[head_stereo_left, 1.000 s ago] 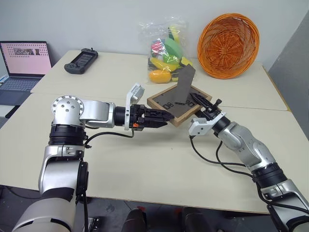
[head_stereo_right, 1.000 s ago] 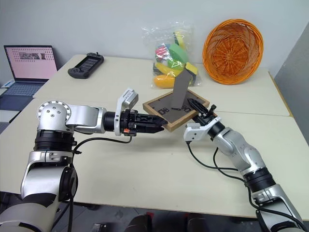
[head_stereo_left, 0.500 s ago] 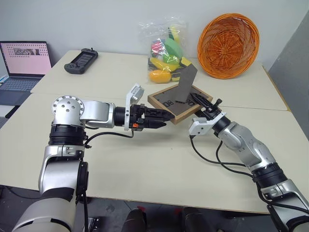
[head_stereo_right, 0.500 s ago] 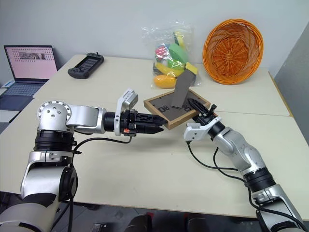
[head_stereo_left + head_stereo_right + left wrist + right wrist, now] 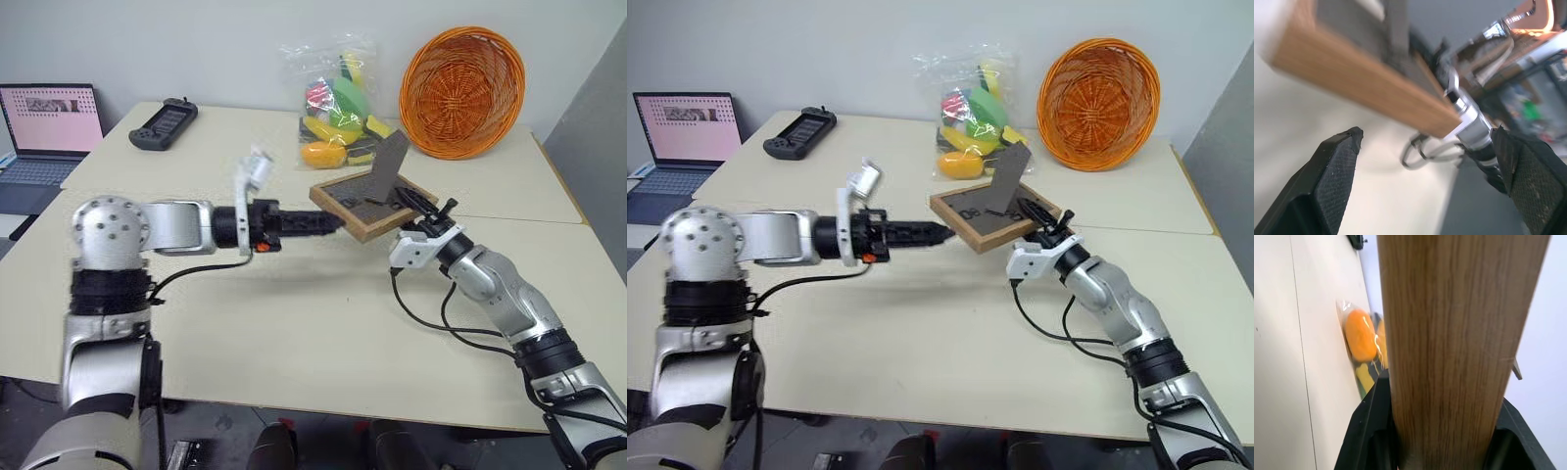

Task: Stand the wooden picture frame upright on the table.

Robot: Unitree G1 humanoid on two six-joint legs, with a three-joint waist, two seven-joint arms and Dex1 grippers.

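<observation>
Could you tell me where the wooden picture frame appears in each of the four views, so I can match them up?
Left eye view: wooden picture frame right of centre, back up, flap raised.
Right eye view: frame just right of centre.
Left wrist view: its wooden edge crosses the upper left, above the open left gripper.
Right wrist view: its edge runs down the middle, inside the right gripper.
Shared landmark: the right gripper clamps the frame's right side.

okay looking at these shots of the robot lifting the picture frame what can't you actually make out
- Front of the wooden picture frame: faces down in both eye views, so its picture is hidden.
- Black marks on the frame's dark back: too small to read.
- Whether the left gripper touches the frame: its open fingers flank the blurred wooden edge in the left wrist view; contact unclear.
- Right gripper fingertips: hidden by the frame's edge in the right wrist view.
- Laptop: cut off by the picture's edge.
</observation>
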